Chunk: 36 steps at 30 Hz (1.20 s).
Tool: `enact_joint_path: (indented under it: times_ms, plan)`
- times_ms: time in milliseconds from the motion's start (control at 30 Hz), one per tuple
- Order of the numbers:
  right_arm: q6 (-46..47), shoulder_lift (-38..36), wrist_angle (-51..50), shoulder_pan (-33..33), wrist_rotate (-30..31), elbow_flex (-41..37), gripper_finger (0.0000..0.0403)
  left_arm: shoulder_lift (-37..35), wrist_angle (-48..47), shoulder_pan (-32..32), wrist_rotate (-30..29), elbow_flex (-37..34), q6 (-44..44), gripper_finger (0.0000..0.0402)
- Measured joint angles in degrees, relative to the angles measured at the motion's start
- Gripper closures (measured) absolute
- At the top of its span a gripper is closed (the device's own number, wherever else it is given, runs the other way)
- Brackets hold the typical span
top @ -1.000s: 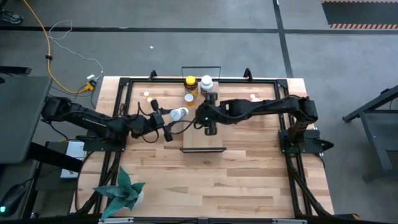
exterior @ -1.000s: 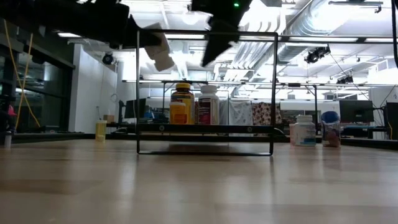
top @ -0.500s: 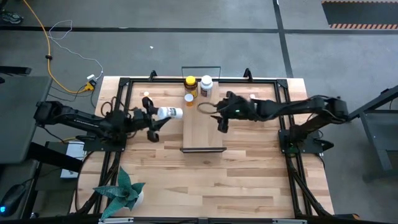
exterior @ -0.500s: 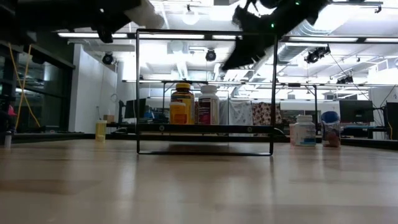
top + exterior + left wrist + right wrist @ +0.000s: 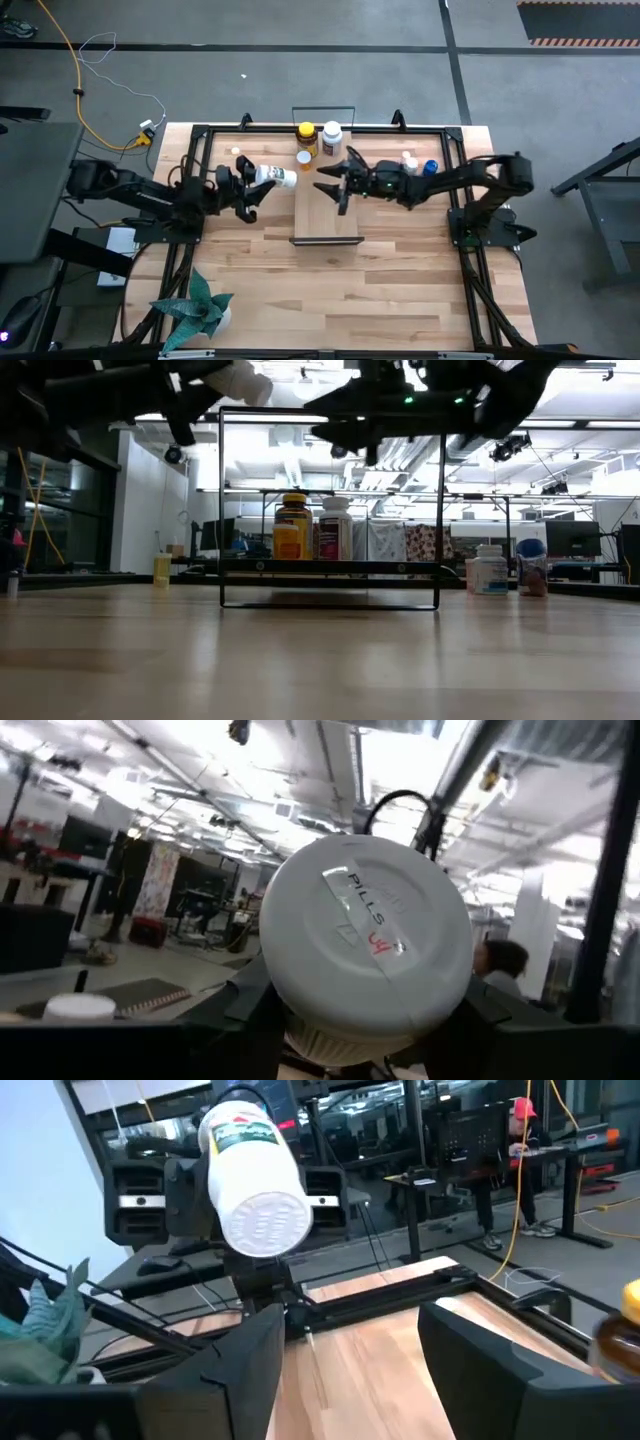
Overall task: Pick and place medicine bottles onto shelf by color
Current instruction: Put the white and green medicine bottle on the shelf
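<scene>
The left gripper (image 5: 252,186) clamps a white pill bottle (image 5: 274,177), lifted just left of the shelf (image 5: 327,200). The right gripper (image 5: 333,180) hangs over the shelf, fingers spread, apparently empty

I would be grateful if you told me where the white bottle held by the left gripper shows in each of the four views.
High view: the white bottle lies sideways in the left gripper, just left of the shelf.
Low view: top edge, just above the top-left corner of the shelf's black frame.
Left wrist view: centre, cap filling the picture.
Right wrist view: upper left, end-on.
Shared landmark: the shelf.
</scene>
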Motion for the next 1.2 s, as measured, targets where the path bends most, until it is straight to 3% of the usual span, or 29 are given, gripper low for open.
enact_joint_path:
  times_ms: [333,767,1200]
  plan:
    - [4.05,7.92,2.94,0.31,-0.31,7.36,0.0181,8.28,3.79,-0.16,-4.71,3.00,-5.36,0.0243]
    - [7.16,8.47,6.06,0.68,-3.00,8.25,0.0181,10.50,4.38,-0.55,-4.37,4.06,-9.16,0.0243]
    - [4.96,8.40,8.67,2.40,-3.62,8.23,0.0180,11.37,0.72,-0.55,3.01,7.54,-17.43,0.0243]
